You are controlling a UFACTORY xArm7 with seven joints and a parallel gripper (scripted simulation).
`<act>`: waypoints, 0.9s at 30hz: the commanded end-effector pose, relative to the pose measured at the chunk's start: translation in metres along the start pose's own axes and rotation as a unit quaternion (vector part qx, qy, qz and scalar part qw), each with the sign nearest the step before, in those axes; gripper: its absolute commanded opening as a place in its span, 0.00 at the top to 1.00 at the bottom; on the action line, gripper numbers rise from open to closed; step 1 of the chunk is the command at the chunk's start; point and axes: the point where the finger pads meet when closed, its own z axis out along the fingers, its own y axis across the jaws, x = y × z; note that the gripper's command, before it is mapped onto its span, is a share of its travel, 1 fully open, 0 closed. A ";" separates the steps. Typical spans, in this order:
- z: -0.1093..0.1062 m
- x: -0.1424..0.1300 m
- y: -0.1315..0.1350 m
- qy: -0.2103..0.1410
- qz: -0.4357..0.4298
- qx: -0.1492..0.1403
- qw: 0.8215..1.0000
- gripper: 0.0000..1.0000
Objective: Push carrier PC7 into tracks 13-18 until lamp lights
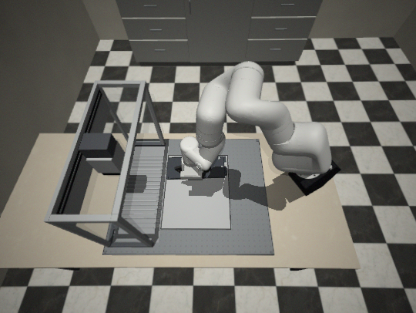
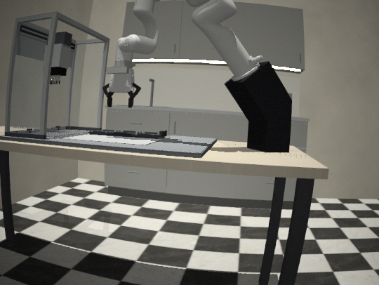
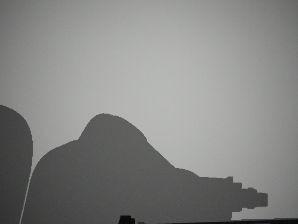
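Observation:
The dark carrier PC7 lies flat at the back of the pale plate, with its left end by the front edge of the loading rails. Its handle end points toward the arm's base. Its middle is hidden under the hand in the top view. My gripper points down, open and empty, well above the carrier. The wrist view shows mostly pale plate and shadow, with a thin dark edge at the bottom right. The track tiles and the lamp cannot be made out, so I cannot tell whether it is lit.
A grey gantry frame stands over the rails. A dark boxy head hangs inside it, with thin tips below. The pale plate lies on a grey perforated board, in front of the rails.

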 end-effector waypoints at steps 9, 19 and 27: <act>0.003 -0.001 0.001 -0.001 0.000 -0.001 1.000 0.00; 0.017 -0.001 0.001 -0.001 0.000 -0.001 1.000 0.00; 0.030 -0.001 0.001 -0.001 0.000 -0.001 1.000 0.00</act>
